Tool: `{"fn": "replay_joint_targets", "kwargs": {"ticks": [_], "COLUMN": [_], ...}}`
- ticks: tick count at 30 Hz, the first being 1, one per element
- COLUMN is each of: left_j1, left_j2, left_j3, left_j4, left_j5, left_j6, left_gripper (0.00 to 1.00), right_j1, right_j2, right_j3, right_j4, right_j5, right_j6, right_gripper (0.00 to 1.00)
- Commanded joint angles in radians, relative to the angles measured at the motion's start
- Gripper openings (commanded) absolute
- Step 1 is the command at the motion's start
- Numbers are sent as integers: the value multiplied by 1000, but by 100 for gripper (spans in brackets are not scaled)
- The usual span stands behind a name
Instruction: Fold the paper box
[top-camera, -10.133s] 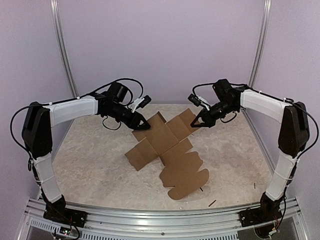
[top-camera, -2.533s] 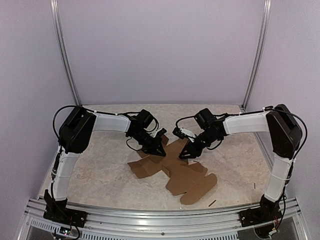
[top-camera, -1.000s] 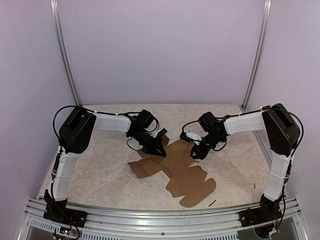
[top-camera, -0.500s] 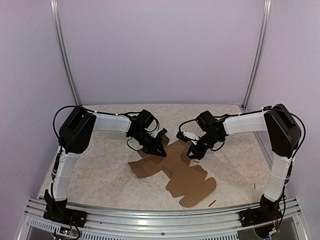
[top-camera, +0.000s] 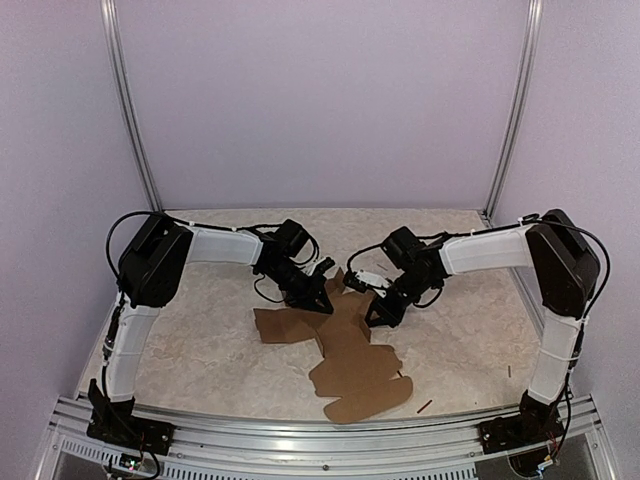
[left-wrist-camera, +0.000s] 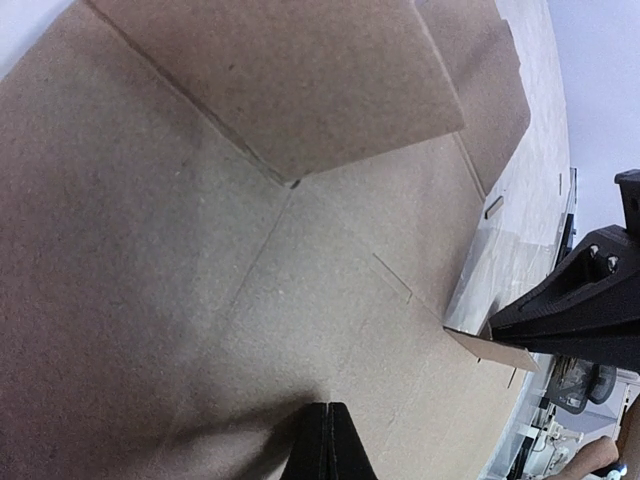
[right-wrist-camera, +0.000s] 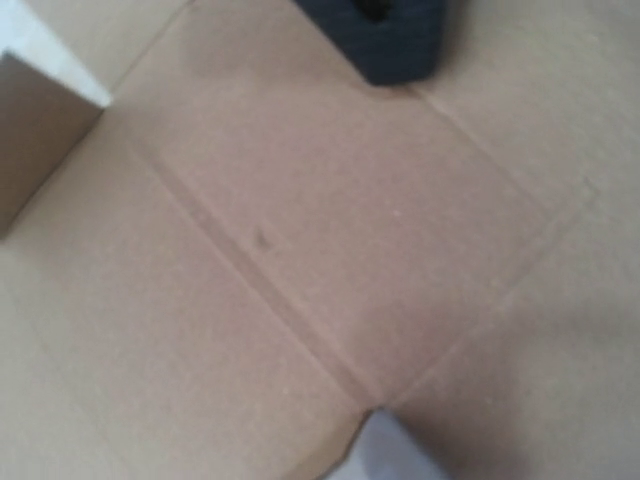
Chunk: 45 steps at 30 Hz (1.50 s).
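The paper box (top-camera: 352, 352) is a flat brown die-cut sheet lying mid-table, its rounded flaps toward the front edge. My left gripper (top-camera: 320, 299) is shut, its tips (left-wrist-camera: 328, 432) pressing down on a panel of the paper box (left-wrist-camera: 300, 290). One flap (left-wrist-camera: 290, 70) stands raised beyond them. My right gripper (top-camera: 376, 316) is low at the sheet's right edge, a dark shut wedge (left-wrist-camera: 497, 325) in the left wrist view. In the right wrist view the cardboard (right-wrist-camera: 300, 240) fills the frame and hides my own fingers. The left gripper (right-wrist-camera: 385, 40) shows at the top.
Two tiny dark sticks (top-camera: 424, 406) (top-camera: 508, 371) lie on the marbled table near the front right. An aluminium rail (top-camera: 300, 432) runs along the near edge. Purple walls with upright posts (top-camera: 128, 110) close in the sides and back.
The sheet has swung: its rounded near flaps slid left and toward the front edge. My right gripper moved left against the sheet's right side. The left gripper stayed pressed on it.
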Motion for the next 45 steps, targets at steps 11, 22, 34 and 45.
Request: {"fn": "replay_joint_targets", "kwargs": {"ticks": [11, 22, 34, 45], "left_j1": [-14, -20, -23, -34], "left_j2": [53, 51, 25, -159], "left_j3": [-25, -33, -57, -107], "left_j4": [-59, -56, -34, -46], "left_j5": [-66, -66, -57, -38], "left_j6": [6, 2, 2, 38], "left_gripper": [0, 0, 0, 0], "right_j1": [35, 72, 104, 103], "right_j2": [-31, 7, 113, 114], "right_j3": [28, 38, 122, 94], "right_j4": [-60, -62, -43, -35], "right_j5": [-76, -140, -167, -154], "right_j6": [-12, -32, -9, -11], "right_gripper": [3, 4, 7, 10]}}
